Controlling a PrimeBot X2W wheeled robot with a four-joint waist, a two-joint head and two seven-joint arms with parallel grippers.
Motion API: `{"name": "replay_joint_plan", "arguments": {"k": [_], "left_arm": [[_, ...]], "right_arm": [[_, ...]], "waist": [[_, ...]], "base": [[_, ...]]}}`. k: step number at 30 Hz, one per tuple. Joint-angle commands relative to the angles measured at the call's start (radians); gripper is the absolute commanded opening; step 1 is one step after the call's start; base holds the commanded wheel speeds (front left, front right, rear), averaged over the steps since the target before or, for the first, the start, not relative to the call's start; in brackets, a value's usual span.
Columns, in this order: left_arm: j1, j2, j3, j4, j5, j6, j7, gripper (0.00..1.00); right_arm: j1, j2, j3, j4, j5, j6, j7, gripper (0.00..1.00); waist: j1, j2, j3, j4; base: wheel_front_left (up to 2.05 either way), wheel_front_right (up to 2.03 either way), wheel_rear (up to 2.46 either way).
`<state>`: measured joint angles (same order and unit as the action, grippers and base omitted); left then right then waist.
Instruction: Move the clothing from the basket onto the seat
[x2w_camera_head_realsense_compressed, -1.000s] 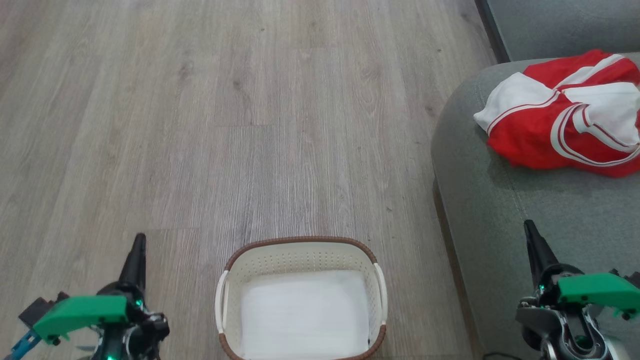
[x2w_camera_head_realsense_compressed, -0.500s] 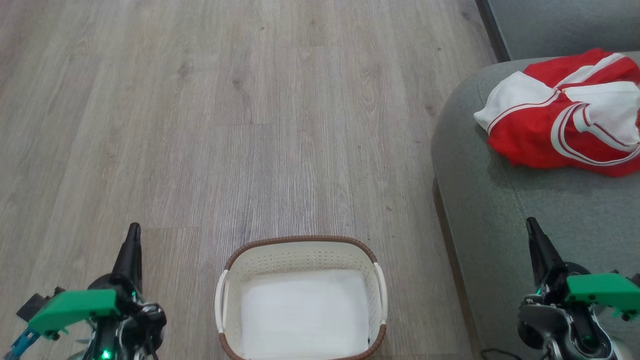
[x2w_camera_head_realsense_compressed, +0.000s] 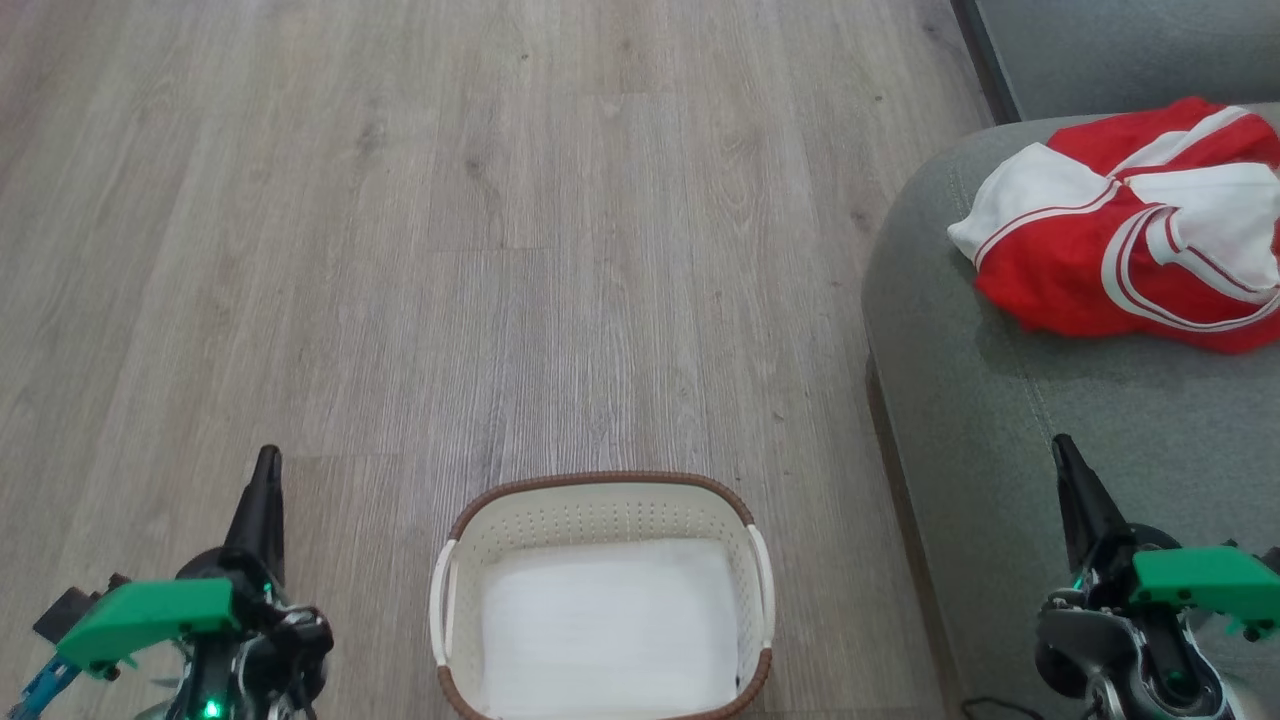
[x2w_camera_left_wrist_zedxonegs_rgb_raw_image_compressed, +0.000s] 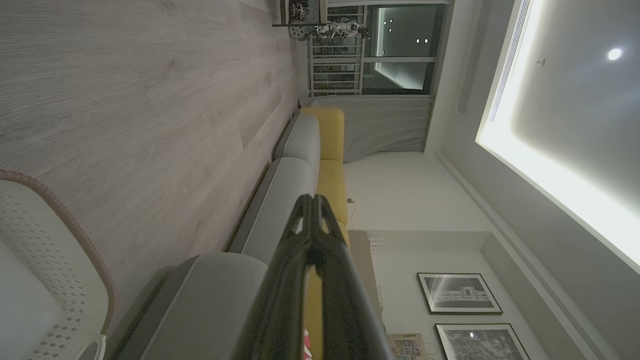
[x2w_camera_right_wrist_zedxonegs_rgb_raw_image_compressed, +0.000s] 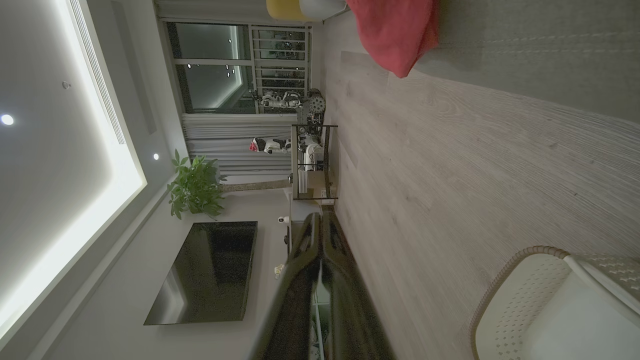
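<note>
The red clothing with white panels and stripes lies bunched on the grey-green seat at the right; a red corner of the clothing hangs into the right wrist view. The cream basket stands on the floor at bottom centre, holding just a flat white sheet. My left gripper is shut and empty, left of the basket above the floor. My right gripper is shut and empty over the seat's front part, well below the clothing. The basket's perforated wall and the basket's rim appear in the wrist views.
Wooden floor stretches ahead of the basket. Another sofa seat section lies at the top right. Far off stand a metal rack, a plant and a dark screen.
In the first half second the left gripper shifted slightly up and left, and the right gripper rose a little. Since then nothing has moved.
</note>
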<state>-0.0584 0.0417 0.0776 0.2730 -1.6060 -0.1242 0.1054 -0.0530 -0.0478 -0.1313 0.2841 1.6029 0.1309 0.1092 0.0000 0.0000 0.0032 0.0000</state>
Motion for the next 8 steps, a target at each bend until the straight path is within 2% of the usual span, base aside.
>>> {"name": "replay_joint_plan", "arguments": {"k": [1, 8], "left_arm": [[-0.050, 0.009, 0.037, -0.027, -0.002, -0.007, 0.008, 0.00], [-0.050, 0.009, 0.037, -0.028, -0.002, -0.007, 0.008, 0.00]], "right_arm": [[-0.055, -0.002, 0.017, -0.039, 0.006, 0.000, 0.004, 0.00], [-0.055, -0.002, 0.017, -0.039, 0.006, 0.000, 0.004, 0.00]], "waist": [[0.0000, 0.0000, 0.000, 0.000], [0.0000, 0.0000, 0.000, 0.000]], "base": [[0.00, 0.00, 0.00], [0.00, 0.00, 0.00]]}}
